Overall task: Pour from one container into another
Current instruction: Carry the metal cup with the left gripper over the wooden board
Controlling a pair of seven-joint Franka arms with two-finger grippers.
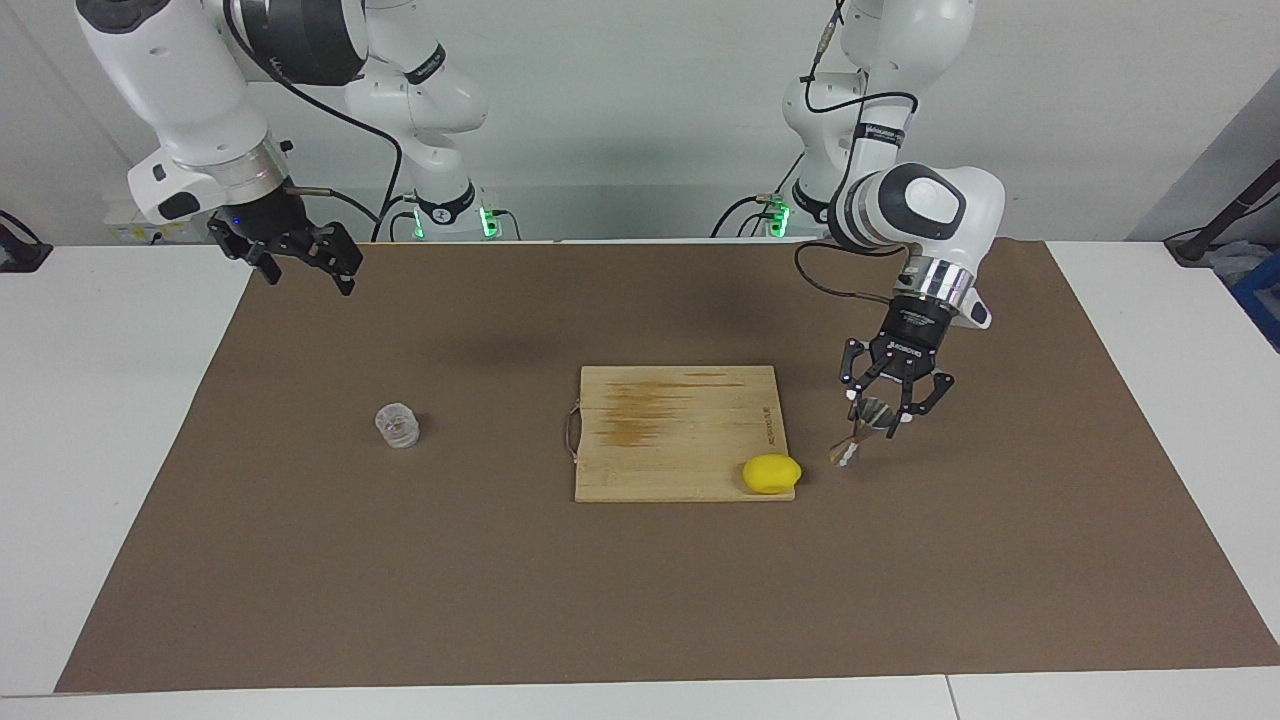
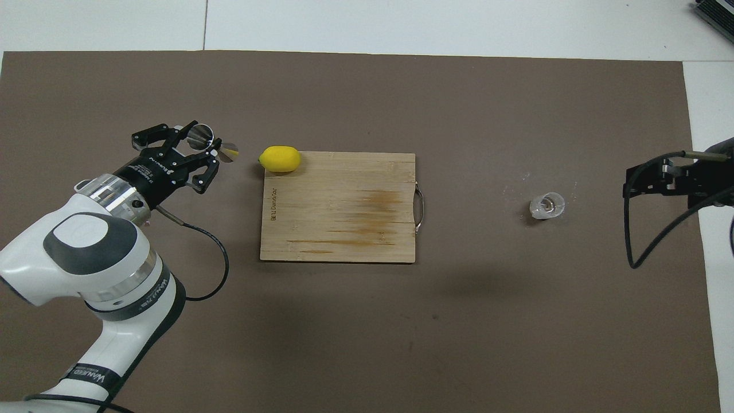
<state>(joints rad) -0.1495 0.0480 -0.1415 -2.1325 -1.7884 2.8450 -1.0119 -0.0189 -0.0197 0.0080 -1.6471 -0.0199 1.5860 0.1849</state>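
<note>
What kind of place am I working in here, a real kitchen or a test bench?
Most likely a lab test bench: two robot arms at a white table under a brown mat, with only staged props: a cutting board, a lemon and a glass cup.

The surface (image 1: 120, 420) is white, with a broad brown mat (image 1: 640, 600) spread over most of it. On the mat lie a wooden cutting board (image 1: 680, 440) and a small clear ribbed glass cup (image 1: 397, 425). The board sits just beside the left gripper (image 1: 888, 415), toward the right arm's end. A grey metal jigger is held tilted in that gripper, well above the mat. The glass cup stands upright, alone, well apart from the left gripper and nearer the right gripper (image 1: 300, 262), which hangs over the mat's edge.
</note>
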